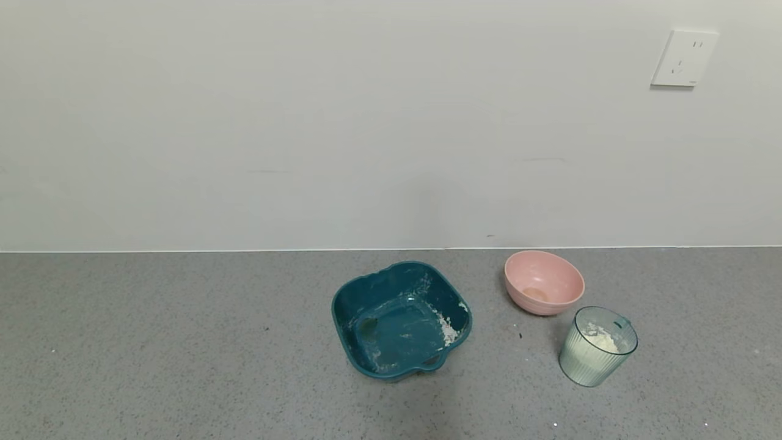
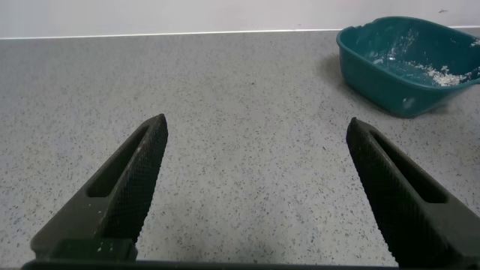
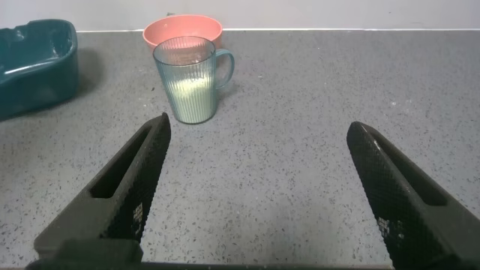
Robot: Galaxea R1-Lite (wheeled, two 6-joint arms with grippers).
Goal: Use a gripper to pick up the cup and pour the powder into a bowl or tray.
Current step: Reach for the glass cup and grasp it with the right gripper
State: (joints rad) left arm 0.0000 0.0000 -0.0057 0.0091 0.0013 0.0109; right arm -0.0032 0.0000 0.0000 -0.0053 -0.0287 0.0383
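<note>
Two end effectors, fingers apart, nothing held: right end effector (image 3: 259, 195) faces the cup (image 1: 597, 346) (powder (image 1: 602, 338) inside), standing right of the tray (image 1: 400, 318) toward the tabletop (image 1: 153, 342) rear edge; left end effector (image 2: 255, 195) idle.

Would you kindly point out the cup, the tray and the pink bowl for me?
cup (image 1: 594, 357), head view, on its ribbed side wall.
tray (image 1: 343, 305), head view, on its left wall.
pink bowl (image 1: 559, 275), head view, on its inner wall.
</note>
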